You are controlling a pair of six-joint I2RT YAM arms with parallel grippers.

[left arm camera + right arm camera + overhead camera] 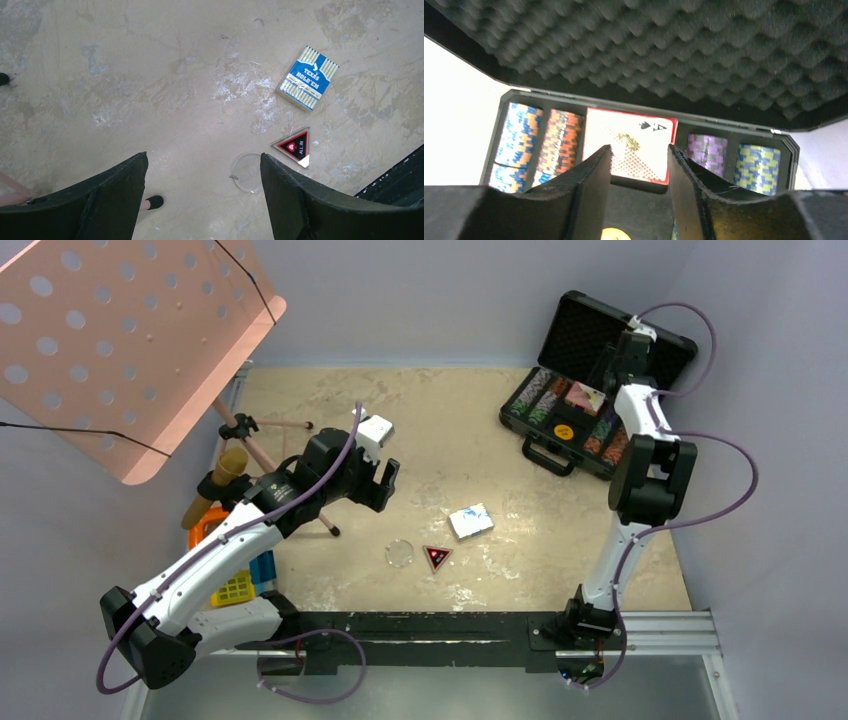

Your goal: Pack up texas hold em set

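Observation:
The black briefcase lies open at the far right, foam lid up, with rows of coloured chips inside. A red deck lies flat in its middle compartment, beside an orange button. My right gripper hovers over that deck, half open and closing, its fingers clear of it. On the table lie the blue deck, the dark triangular marker and a clear round button. My left gripper hangs open above bare table left of the clear button, and holds nothing.
A pink perforated music stand rises at the far left, its tripod legs spreading under my left arm; one foot shows near the left finger. Yellow and blue crates sit at the left edge. A black rail runs along the near edge.

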